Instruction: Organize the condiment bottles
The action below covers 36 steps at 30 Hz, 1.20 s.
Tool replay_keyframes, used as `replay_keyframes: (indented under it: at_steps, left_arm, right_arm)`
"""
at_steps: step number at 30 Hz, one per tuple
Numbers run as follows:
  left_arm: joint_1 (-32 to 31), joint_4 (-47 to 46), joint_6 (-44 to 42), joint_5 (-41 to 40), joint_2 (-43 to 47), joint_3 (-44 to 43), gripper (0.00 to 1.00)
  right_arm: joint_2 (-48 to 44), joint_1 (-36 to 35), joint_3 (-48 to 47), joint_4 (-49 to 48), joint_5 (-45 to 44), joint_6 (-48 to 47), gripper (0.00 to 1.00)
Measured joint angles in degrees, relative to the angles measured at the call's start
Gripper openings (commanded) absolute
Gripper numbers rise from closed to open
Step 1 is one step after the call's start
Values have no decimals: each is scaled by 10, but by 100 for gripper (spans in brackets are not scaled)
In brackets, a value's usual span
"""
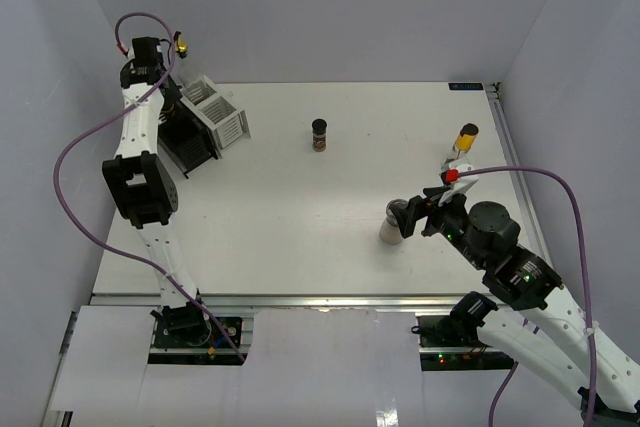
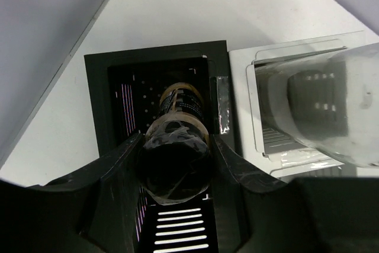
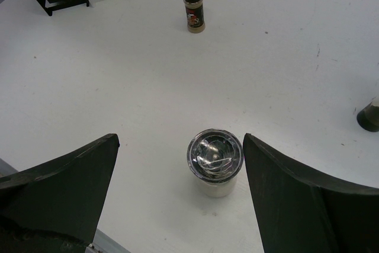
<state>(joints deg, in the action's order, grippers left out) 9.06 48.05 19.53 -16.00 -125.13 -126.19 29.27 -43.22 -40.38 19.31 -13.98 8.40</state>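
My left gripper is raised at the back left, shut on a dark bottle with a black cap. In the left wrist view the bottle hangs over the black rack. My right gripper is open, with the cream shaker standing between its fingers, nearer the right one and untouched. The shaker also shows in the top view. The brown spice jar stands at mid-table. The slim yellow bottle stands at the right.
The black rack and white rack sit side by side at the back left. The white rack lies right of the held bottle. The table's right edge is close to the yellow bottle.
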Motion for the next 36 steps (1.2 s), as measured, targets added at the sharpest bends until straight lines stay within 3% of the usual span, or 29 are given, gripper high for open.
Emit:
replay_keyframes:
  at_steps: [11,13,18,20,31,36]
  left_arm:
    - [1,-15,-7,0,-27,0,28]
    - [2,-27,-10,-2,-32,0,40]
    - [3,-43,-15,-7,-41,0,85]
    - [3,-58,-15,-7,-41,0,95]
    - [2,-87,-16,-10,-40,0,98]
    - [2,-74,-7,-12,-24,10,94]
  right_arm:
    - [-7,0,0,0,-1,0,92]
    - [-7,0,0,0,-2,0,92]
    - [-7,0,0,0,-5,0,92]
    - [-7,0,0,0,-5,0,92]
    - [-6,0,0,0,-9,0,92]
    - [-3,0,0,0,-9,0,92]
